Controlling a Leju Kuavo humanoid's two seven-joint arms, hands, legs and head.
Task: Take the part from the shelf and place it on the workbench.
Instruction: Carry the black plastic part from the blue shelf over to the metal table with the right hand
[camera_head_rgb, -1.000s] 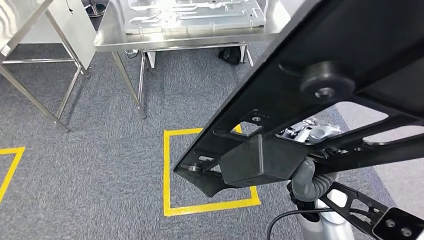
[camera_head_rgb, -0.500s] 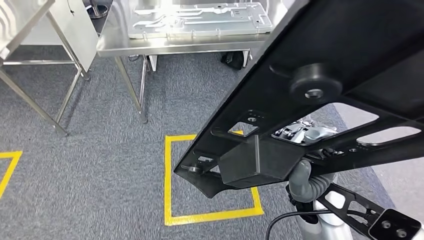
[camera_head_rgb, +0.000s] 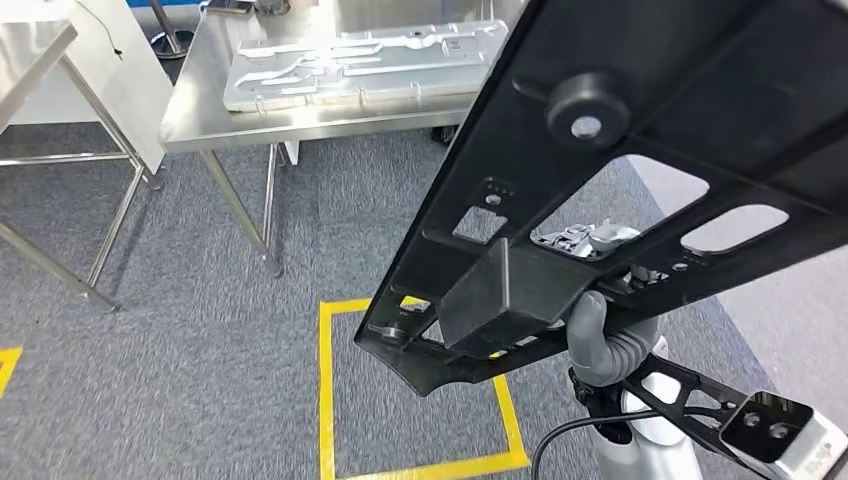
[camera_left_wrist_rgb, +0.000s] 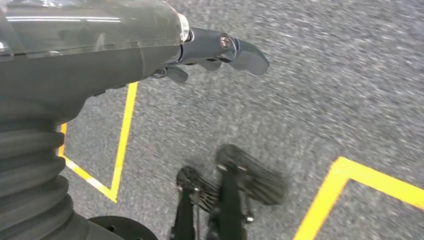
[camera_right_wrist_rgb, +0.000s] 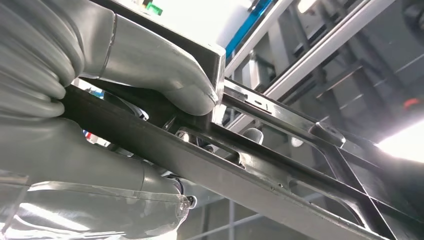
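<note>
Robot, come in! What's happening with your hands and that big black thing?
Right hand grips black part, held high. Left hand holds nothing, hanging over carpet. Workbench ahead, silver plate lying on it.

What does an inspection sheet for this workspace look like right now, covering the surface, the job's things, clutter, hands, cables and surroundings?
Surface: steel workbench ahead, a silver formed metal panel lying on it.
Job's things: large black part carried in the air, tilted, not yet over the workbench.
Clutter: a few small items at the workbench's far left edge.
Hands: right hand grips the black part, thumb pressed on its frame; left hand holds nothing and hangs over the carpet, fingers extended.
Cables: black cable looping beside the right arm.
Surroundings: grey carpet with yellow tape square; another metal stand to the left.
</note>
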